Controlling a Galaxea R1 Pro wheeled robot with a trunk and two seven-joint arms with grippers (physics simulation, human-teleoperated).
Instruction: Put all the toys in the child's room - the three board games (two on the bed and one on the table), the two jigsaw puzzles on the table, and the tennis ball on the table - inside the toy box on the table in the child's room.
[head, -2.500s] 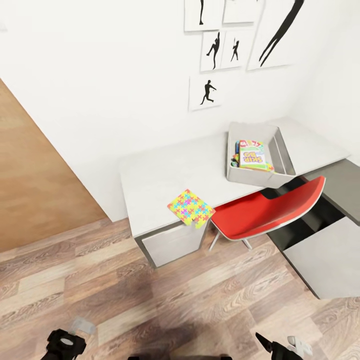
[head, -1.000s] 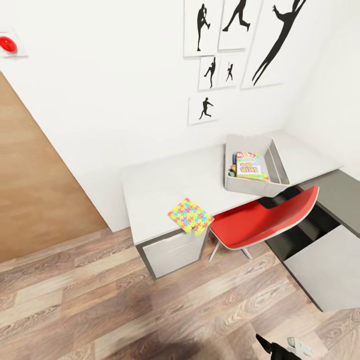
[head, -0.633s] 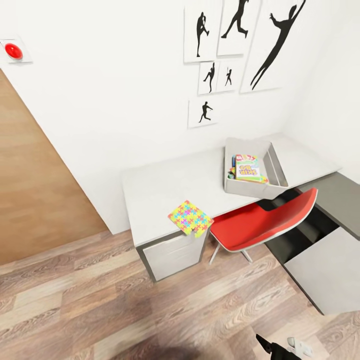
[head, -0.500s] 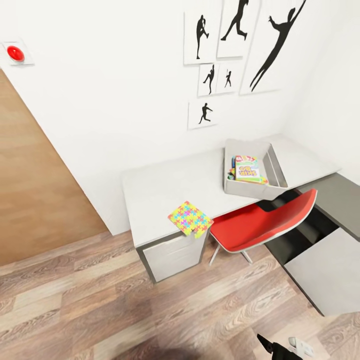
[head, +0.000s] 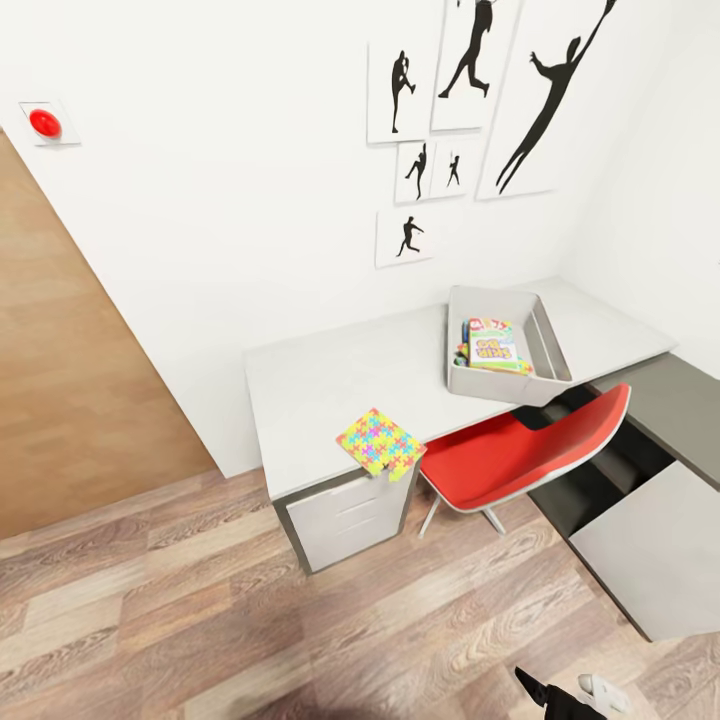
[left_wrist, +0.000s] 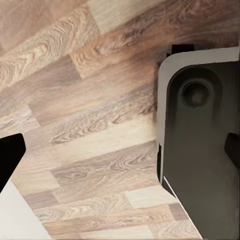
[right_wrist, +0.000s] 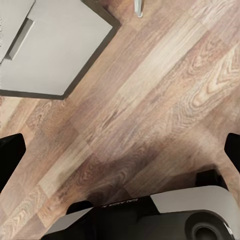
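Observation:
A colourful jigsaw puzzle (head: 379, 442) lies flat on the grey desk (head: 320, 380), its corner hanging over the front edge. Further right on the desk stands the grey toy box (head: 547, 340), with a board game (head: 492, 345) and other colourful items inside. Both grippers hang low over the wooden floor, far from the desk. My left gripper (left_wrist: 120, 152) is open with nothing between its fingers. My right gripper (right_wrist: 120, 155) is open too, and its dark tip (head: 535, 688) shows at the head view's bottom edge.
A red chair (head: 520, 448) is tucked under the desk in front of the toy box. A drawer unit (head: 345, 520) sits under the puzzle's end. A low grey cabinet (head: 650, 545) stands at the right. Wooden floor (head: 250, 610) stretches between me and the desk.
The head view has tilted up and drawn back: more wall and a red button show, and my left gripper has left the picture. Puzzle, toy box and chair keep their places.

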